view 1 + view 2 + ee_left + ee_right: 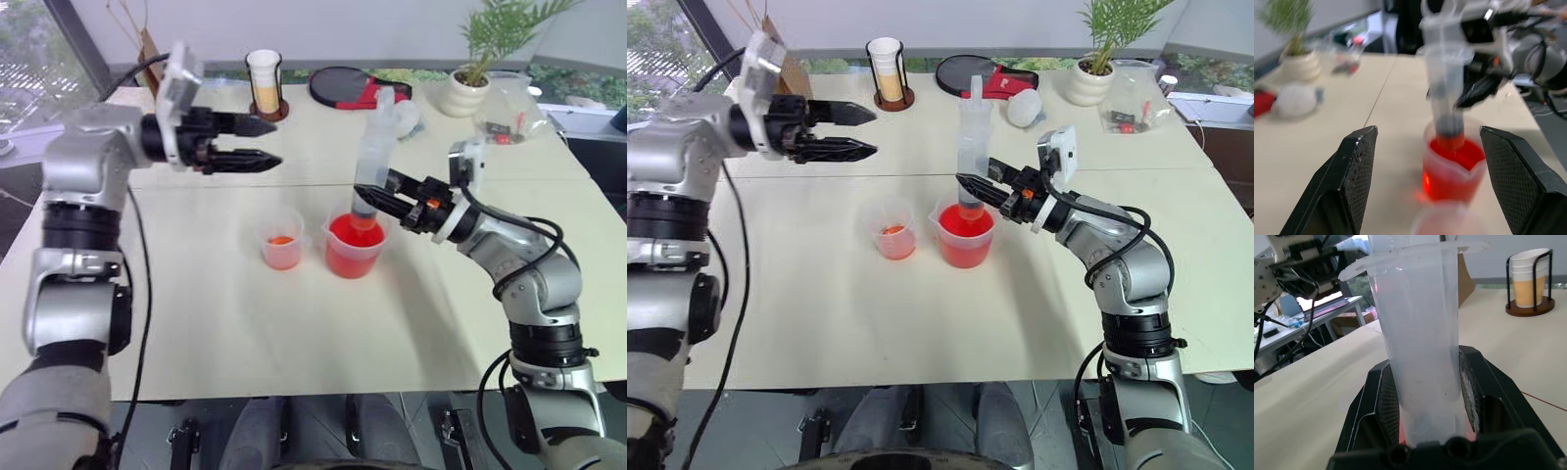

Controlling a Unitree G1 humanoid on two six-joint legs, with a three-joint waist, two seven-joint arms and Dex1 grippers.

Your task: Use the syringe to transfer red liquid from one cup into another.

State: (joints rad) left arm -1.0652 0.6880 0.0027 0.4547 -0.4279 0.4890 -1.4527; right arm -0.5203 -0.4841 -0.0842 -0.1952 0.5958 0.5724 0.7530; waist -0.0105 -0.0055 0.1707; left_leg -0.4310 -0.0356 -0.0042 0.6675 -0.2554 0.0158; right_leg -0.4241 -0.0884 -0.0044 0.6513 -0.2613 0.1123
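Two arms reached over a pale wooden table (216, 323), and we judged the transfer to be only at its first stage. We saw our left gripper (257, 143) raised well above the table and apart from everything, its two black fingers spread with nothing between them. Our right gripper (384, 202) was pinched tight around the lower barrel of the syringe (370, 162), which stood nearly upright with its plunger end at the top. The syringe's nozzle end dipped into the larger beaker (353, 247), the wide spouted cup, which sat near the middle of the table and held a deep pool of red liquid (355, 235). We could tell from the barrel, which showed orange-red below the dark plunger seal, that some liquid had been drawn up. Just beside the beaker, on our left, stood the smaller cup (281, 238), and it held just a shallow orange-red layer at its bottom. So, as we read it, the syringe had been picked up and placed in the source cup, and some liquid had been drawn up, while carrying it across to the smaller cup and emptying it there were left to do. At the far edge of the table stood a white-and-yellow cup in a black holder (265, 83) and a potted plant (468, 83).
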